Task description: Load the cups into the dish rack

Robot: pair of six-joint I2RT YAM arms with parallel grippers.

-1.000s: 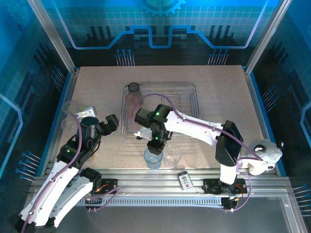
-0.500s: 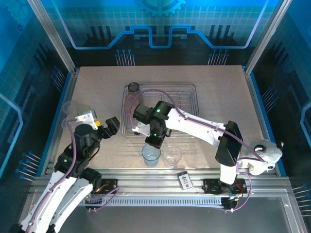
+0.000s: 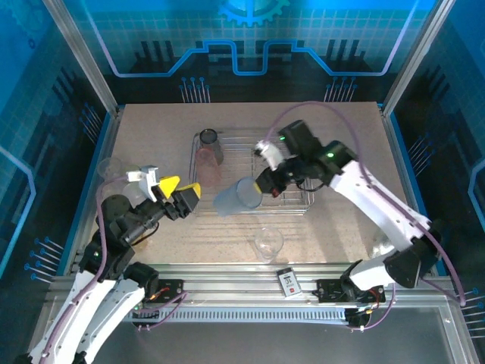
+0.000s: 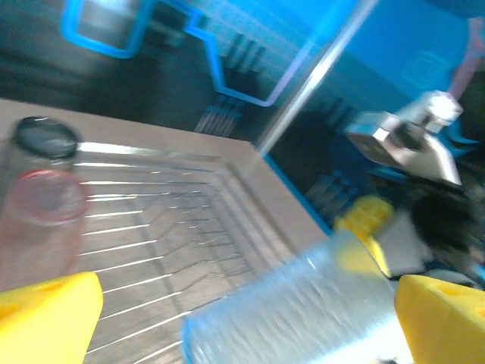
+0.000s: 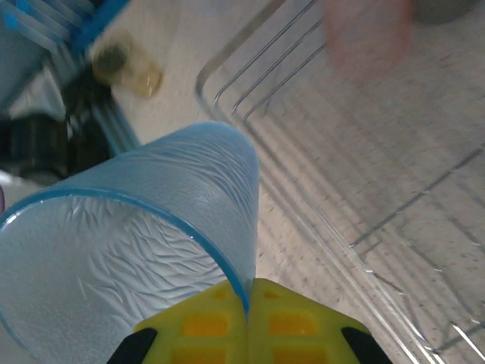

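The right claw (image 3: 259, 186) is shut tight on the rim of a light blue cup (image 3: 236, 197). In the right wrist view its two yellow fingers (image 5: 204, 326) meet with the cup's thin wall pinched between them. The cup is tipped onto its side, with its open mouth facing the claw and its base pointing left and near. From above, it hangs over the near left edge of the dish rack (image 3: 307, 178), clear of the table (image 3: 341, 136).

The left claw (image 3: 182, 189) is wide open and holds nothing. It sits just left of the blue cup, near the rack's near left corner. In the left wrist view the blurred blue cup lies between its two yellow fingers (image 4: 45, 311), but I cannot tell whether they touch it.

Two cups are already in the rack. A smoky grey cup (image 3: 208, 140) stands in the far left corner, with a pink cup (image 3: 208, 164) just in front of it on the near side.

A clear cup (image 3: 268, 243) stands on the table near the front edge, close to the rack. A small black-and-white card (image 3: 288, 281) lies on the metal rail in front of it. Another clear cup (image 3: 107, 168) is at the table's left edge. The right wrist view shows an amber cup (image 5: 125, 68) on the table, left of the rack.
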